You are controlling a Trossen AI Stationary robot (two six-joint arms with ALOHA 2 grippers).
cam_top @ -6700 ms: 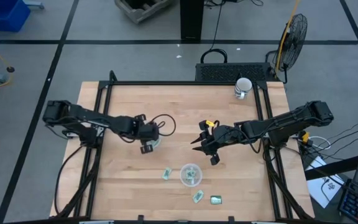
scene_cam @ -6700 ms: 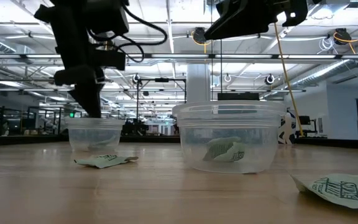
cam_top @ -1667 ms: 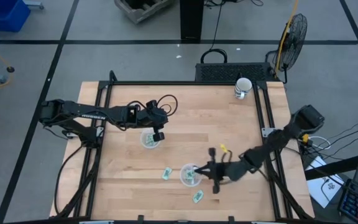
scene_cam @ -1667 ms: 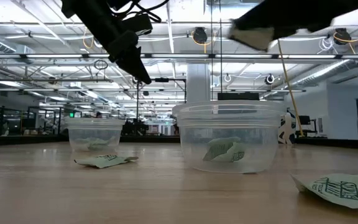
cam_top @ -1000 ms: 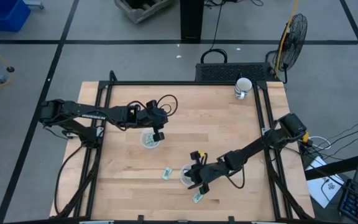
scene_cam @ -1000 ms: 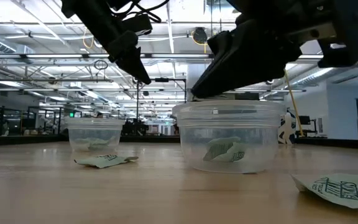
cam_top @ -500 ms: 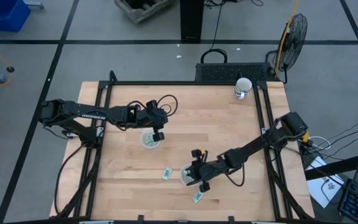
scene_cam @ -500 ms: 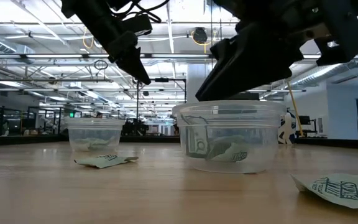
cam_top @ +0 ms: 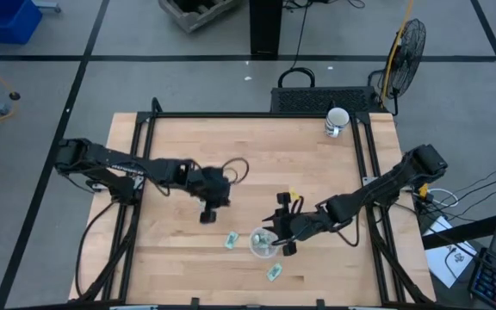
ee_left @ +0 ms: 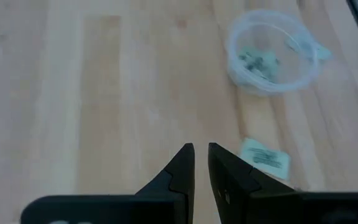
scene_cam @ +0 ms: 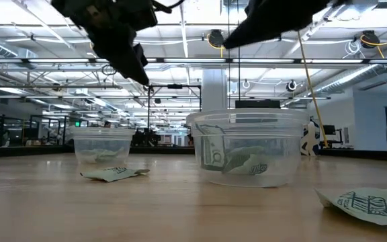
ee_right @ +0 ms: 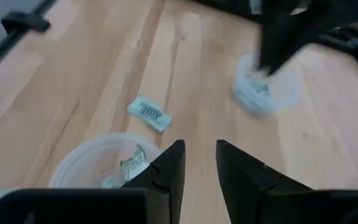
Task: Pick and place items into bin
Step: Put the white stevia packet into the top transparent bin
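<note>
While two packets (cam_top: 230,242) lie on the desk (cam_top: 257,155) near its front edge beside the cup (cam_top: 263,244), the next pick is pending; the left claw (cam_top: 207,215), nearly closed and empty, must be lowered onto one, with the right claw (cam_top: 280,238), slightly parted, empty.

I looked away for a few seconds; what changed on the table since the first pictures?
The right gripper took the packet lying right of the near cup and dropped it in; it now hovers open beside it. The left gripper moved off the far cup. The mug and two loose packets stayed.
</note>
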